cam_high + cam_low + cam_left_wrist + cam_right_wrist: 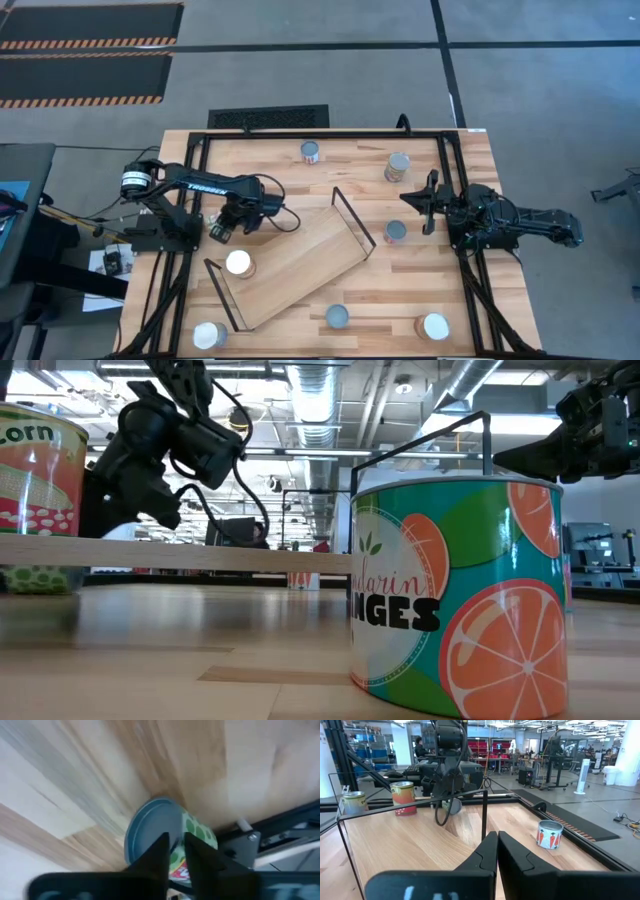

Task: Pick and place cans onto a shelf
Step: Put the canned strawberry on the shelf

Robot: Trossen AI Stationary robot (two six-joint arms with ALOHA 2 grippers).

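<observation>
On the butcher-block counter (pixel 470 290) the shelf (pixel 300 260) carries one can (pixel 238 263) near its left end, the rest scattered around; the left gripper (pixel 220 231), fingers narrowed and empty, hovers beside it, so next comes reaching for another can, while the right gripper (pixel 428 203) waits closed.

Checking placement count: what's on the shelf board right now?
One white-topped can stands on the shelf near its left wire frame; the rest of the board shows bare. The left gripper hangs beside the board's edge, hiding whatever lies directly beneath it.
</observation>
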